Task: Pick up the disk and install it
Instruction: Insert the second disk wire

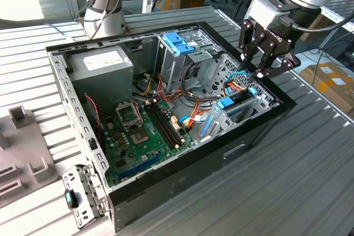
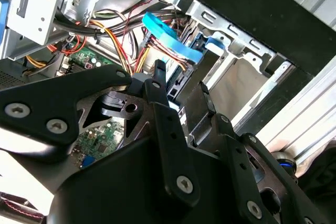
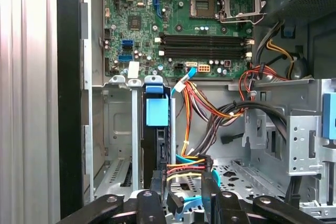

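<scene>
The disk [image 1: 239, 106] looks like it's already standing on edge in its bay at the right of the exterior view, blue rail tab up, inside the open computer case [image 1: 182, 175]. In the first wrist view you see that same blue tab [image 3: 157, 109] at centre frame, the drive running down from it between the metal bay walls. So going by how things lie, the pickup is done and the drive is pretty much seated; I can't tell whether it's clicked fully home or whether the cables [image 3: 184, 167] beside it are plugged in, so that's what you'd want to check. Your gripper [image 1: 264, 70] hangs just above the bay in the upper right of the exterior view, fingers [image 3: 157, 192] spread a moderate way apart with nothing between them. The fingertips sit near the drive's top edge, apparently not touching it.
</scene>
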{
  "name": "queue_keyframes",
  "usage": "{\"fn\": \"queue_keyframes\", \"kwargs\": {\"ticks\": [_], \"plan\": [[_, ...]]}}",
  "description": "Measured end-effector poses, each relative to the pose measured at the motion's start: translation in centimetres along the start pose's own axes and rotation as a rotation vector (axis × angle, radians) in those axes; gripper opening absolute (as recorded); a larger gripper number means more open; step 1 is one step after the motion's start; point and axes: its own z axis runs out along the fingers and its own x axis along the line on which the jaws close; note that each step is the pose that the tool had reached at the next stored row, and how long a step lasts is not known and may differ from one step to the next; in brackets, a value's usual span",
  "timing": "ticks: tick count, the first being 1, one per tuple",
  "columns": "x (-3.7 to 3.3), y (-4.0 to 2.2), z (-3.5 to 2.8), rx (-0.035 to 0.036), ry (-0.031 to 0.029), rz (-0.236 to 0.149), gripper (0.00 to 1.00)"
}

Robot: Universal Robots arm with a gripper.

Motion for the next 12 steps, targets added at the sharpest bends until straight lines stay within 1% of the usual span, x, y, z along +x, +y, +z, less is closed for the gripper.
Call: {"fn": "queue_keyframes", "kwargs": {"ticks": [2,4,6,12], "plan": [[0.0,-0.36,0.0,0.0,0.0,0.0,0.42],[0.01,-0.99,0.02,0.0,-0.0001,0.0,0.42],[0.01,-1.28,0.01,0.0,0.0,0.0,0.42],[0.01,-2.44,0.03,0.0,0.0,0.0,0.42]]}}
